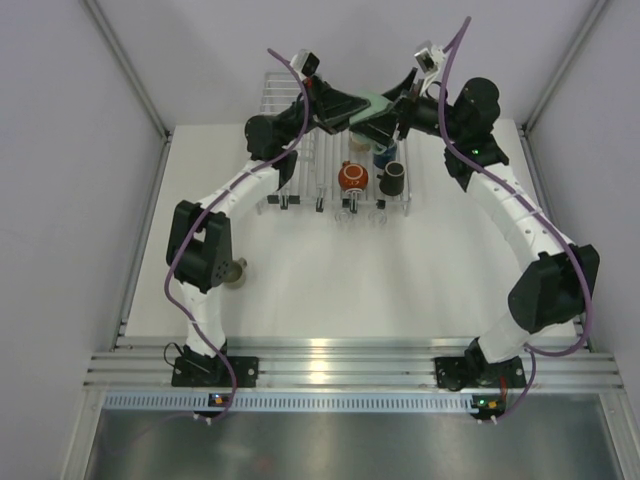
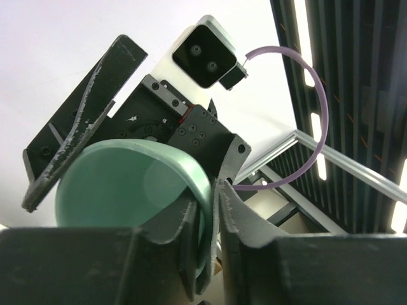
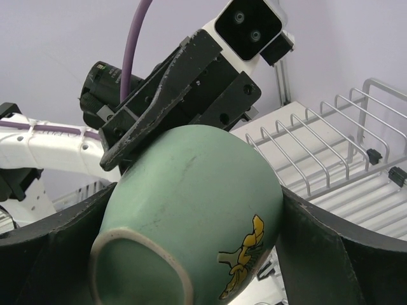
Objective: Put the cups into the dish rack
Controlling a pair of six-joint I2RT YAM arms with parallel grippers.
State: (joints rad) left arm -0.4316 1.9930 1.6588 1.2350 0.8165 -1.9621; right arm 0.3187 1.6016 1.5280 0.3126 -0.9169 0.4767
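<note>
Mint-teal mug (image 3: 203, 171) with yellow figure, in grip of left pincer (image 2: 211, 222) and right pincer (image 3: 191, 222)

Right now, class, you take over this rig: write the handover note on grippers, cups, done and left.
Left gripper: shut on the rim of the mint-teal cup, above the dish rack.
Right gripper: closed against both sides of that cup, apparently gripping it.
Done: orange-red cup, dark brown cup and dark blue cup sit in the rack.
Left: rack the mint-teal cup; olive-grey cup stands on the table beside the left arm.
</note>
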